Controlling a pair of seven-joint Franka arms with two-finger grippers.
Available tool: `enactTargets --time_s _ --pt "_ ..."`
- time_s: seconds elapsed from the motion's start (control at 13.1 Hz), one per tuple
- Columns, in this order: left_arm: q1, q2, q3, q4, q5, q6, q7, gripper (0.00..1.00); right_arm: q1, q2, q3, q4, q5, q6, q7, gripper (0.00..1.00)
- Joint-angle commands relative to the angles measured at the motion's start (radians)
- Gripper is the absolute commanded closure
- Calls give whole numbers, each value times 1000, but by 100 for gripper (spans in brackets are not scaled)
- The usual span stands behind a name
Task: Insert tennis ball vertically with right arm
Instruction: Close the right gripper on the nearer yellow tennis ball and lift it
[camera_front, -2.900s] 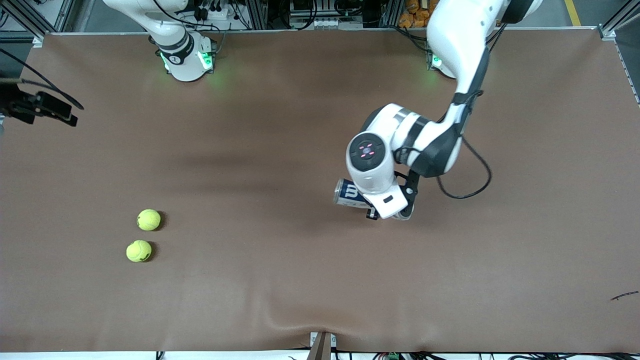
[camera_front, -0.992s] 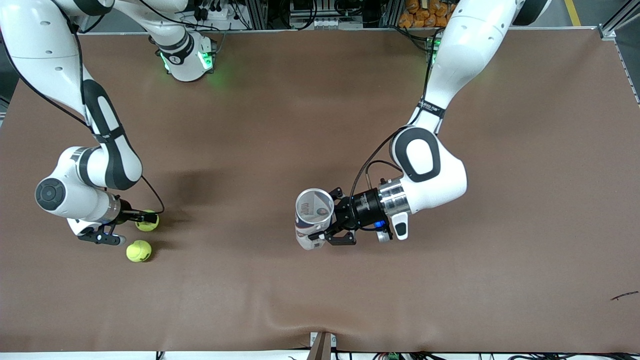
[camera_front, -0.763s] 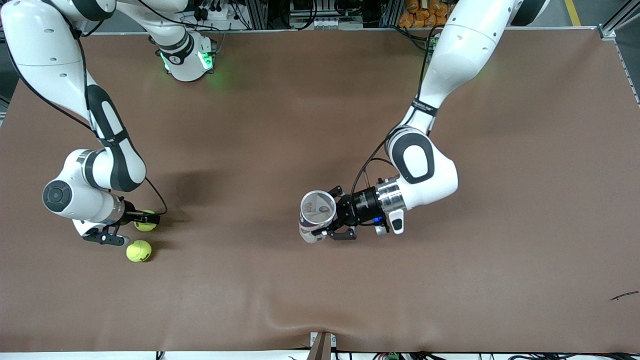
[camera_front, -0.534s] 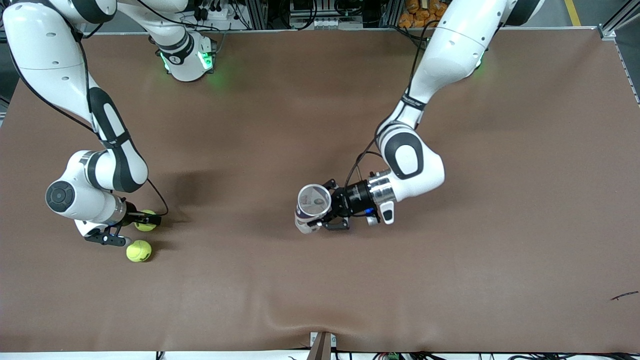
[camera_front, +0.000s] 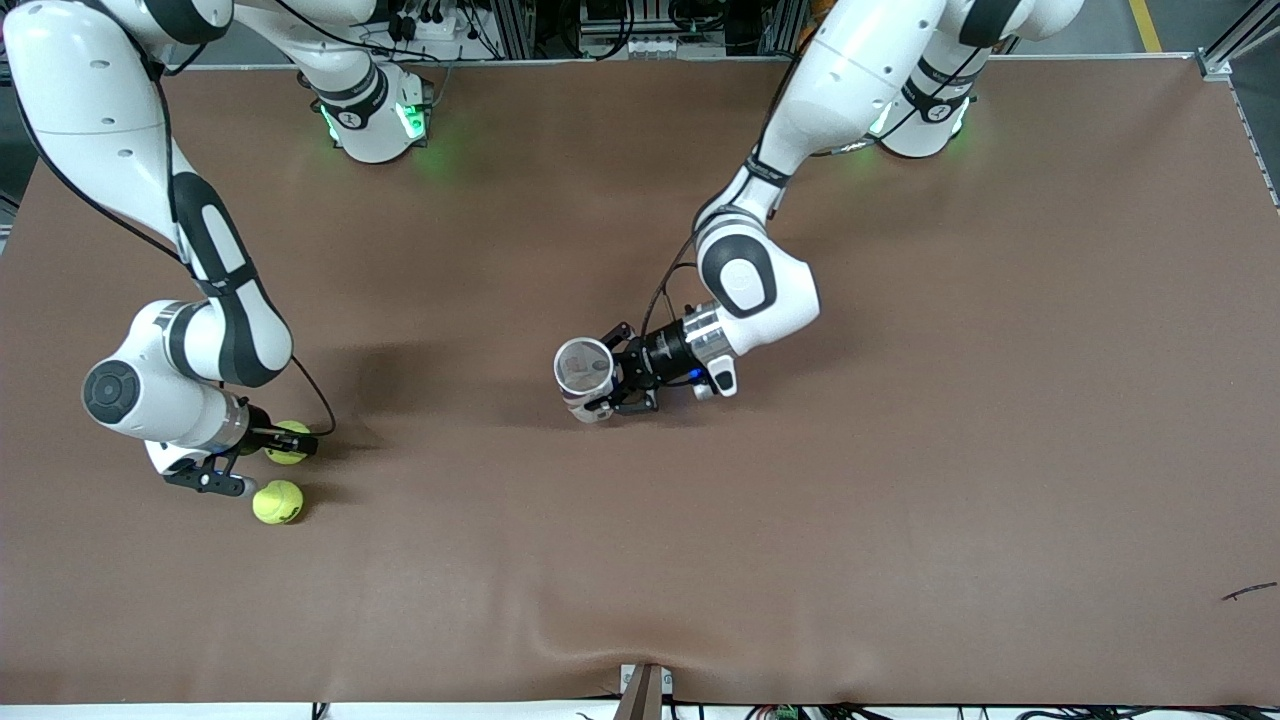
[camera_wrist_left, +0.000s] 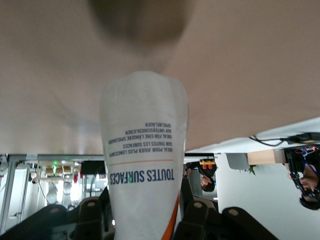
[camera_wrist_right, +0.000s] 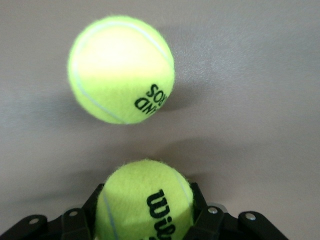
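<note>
Two yellow tennis balls lie toward the right arm's end of the table. My right gripper (camera_front: 280, 441) is low at the table and shut on the tennis ball (camera_front: 289, 447) (camera_wrist_right: 145, 197) that is farther from the front camera; its fingers (camera_wrist_right: 197, 205) press both sides. The loose ball (camera_front: 278, 502) (camera_wrist_right: 121, 70) rests just beside it, apart. Near the table's middle, my left gripper (camera_front: 614, 384) (camera_wrist_left: 145, 222) is shut on a white ball tube (camera_front: 585, 367) (camera_wrist_left: 144, 145). The tube stands upright with its open mouth up.
Brown cloth (camera_front: 900, 480) covers the whole table. A small dark scrap (camera_front: 1248, 591) lies near the front edge at the left arm's end. Both arm bases stand along the edge farthest from the front camera.
The right gripper has closed on the farther ball. The left arm has carried the upright tube toward the right arm's end and a little farther from the front camera.
</note>
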Motion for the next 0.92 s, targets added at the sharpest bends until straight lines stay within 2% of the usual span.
enactTargets --time_s 0.0,0.38,0.61,0.84 --pt "-26 18 5 -20 -83 12 106 47 3 -143 10 2 13 -157 7 31" --pt "-37 24 5 -24 -109 12 148 45 113 -294 11 85 13 -433 61 31" --pt "-35 24 5 -24 -109 12 158 44 281 -343 13 87 13 -484 277 31" --pt "-35 21 5 -21 -111 12 157 44 449 -334 11 149 12 -484 552 30"
